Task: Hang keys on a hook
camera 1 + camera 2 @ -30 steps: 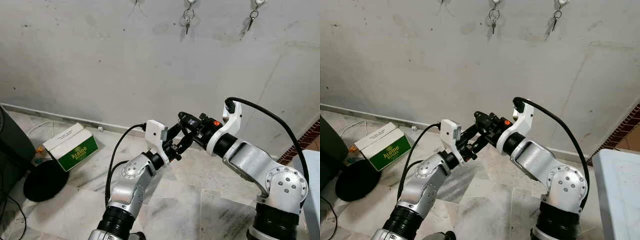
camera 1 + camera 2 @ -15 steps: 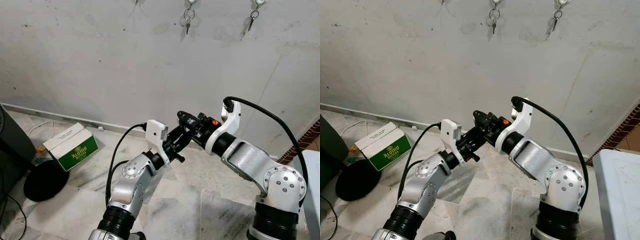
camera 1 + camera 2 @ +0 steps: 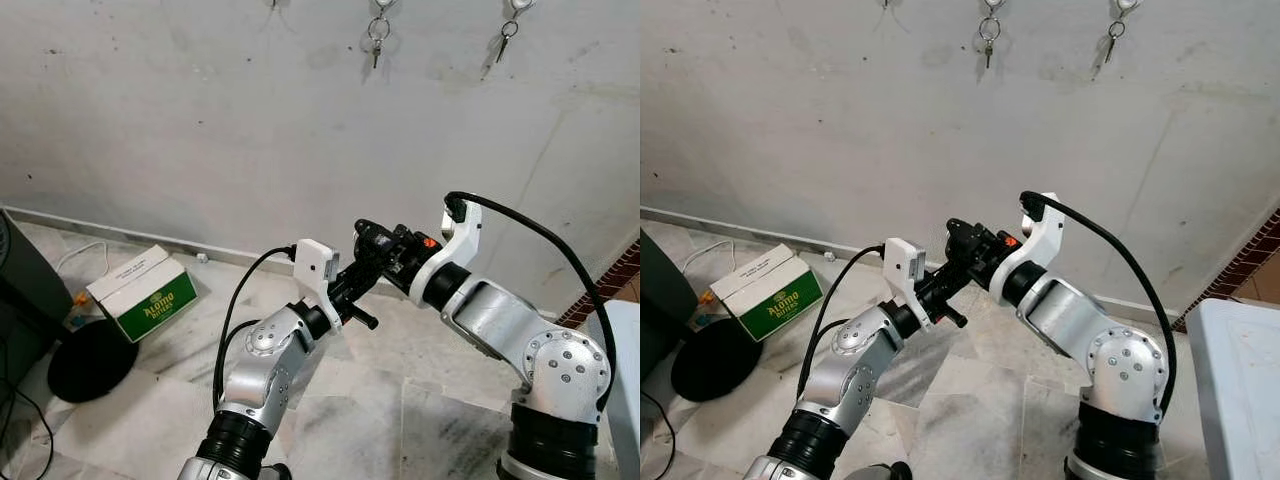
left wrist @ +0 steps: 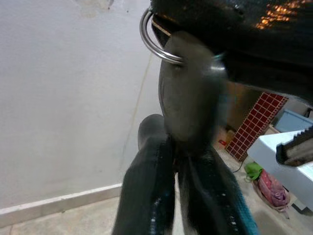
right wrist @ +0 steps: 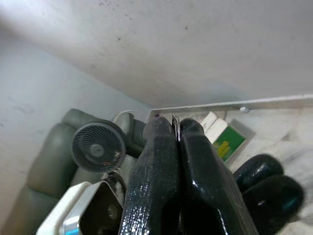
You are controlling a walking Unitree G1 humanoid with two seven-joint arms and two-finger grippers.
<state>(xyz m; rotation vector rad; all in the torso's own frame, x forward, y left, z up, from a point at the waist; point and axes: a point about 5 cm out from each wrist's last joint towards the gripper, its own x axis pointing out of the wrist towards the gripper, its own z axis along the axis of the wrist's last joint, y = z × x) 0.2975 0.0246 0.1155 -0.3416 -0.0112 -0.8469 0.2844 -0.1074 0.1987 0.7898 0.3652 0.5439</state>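
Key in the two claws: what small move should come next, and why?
Probably open the right claw, leaving the key to the left claw. Both claws look shut on it, and a single arm must lift its ring up the wall.

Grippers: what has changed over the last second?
Little. The left gripper and right gripper stay together at chest height; the left fingers have closed together, and the right wrist eased slightly left. Both are now shut on the key. The keys on the wall hooks and the box are unchanged.
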